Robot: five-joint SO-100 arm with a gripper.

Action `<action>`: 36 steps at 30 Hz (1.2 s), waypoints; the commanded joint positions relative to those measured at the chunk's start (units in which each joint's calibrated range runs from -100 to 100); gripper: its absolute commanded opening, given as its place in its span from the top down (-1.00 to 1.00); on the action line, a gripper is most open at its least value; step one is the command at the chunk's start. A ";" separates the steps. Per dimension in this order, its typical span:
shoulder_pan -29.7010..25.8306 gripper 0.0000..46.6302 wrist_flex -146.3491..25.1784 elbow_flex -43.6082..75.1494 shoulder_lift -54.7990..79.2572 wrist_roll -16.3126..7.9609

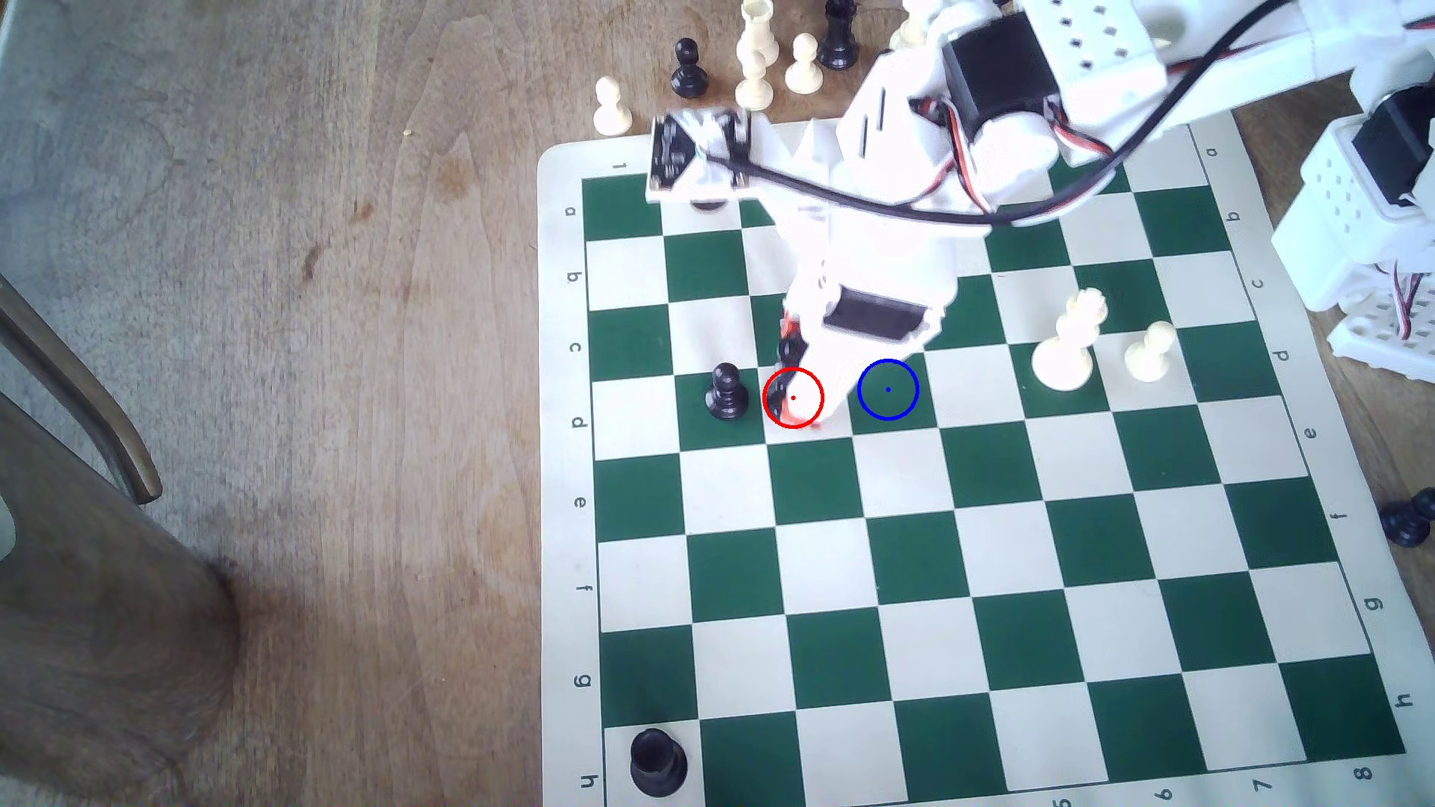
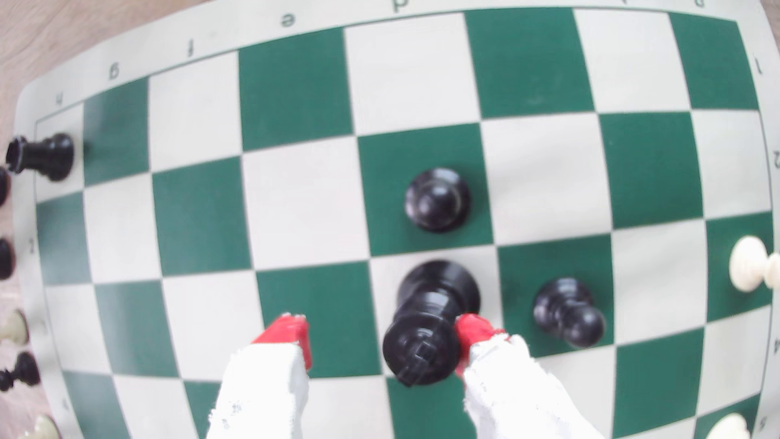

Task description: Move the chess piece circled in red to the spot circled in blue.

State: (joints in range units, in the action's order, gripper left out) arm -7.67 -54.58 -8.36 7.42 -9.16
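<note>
Pincer (image 2: 382,337) open around chess piece (image 2: 426,325) on cream square.

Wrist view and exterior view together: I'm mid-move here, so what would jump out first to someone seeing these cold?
The tall black chess piece between the red-tipped fingers of the open gripper; one fingertip looks to touch it, the other stands apart. In the exterior view the white arm covers the red ring, with the blue-ringed spot one square toward that view's right. A black pawn stands beside the ring on the other side.
</note>
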 commanded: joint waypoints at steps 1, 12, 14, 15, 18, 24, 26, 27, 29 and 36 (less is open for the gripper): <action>0.36 0.27 0.86 0.65 -0.54 -0.15; 0.90 0.41 2.00 0.38 -0.20 -0.20; 0.90 0.46 2.08 0.38 -0.03 -0.20; 0.98 0.47 2.25 0.38 -0.03 -0.20; 1.29 0.54 3.07 0.38 0.14 -0.24; 1.37 0.57 3.48 0.38 0.73 -0.15; 1.37 0.57 3.39 0.29 0.73 -0.10; 1.37 0.57 3.39 0.20 0.73 0.00; 1.37 0.59 3.39 0.20 0.73 0.05; 1.37 0.85 3.15 0.11 0.73 -0.24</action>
State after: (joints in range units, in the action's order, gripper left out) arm -6.71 -51.71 -8.54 9.84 -9.16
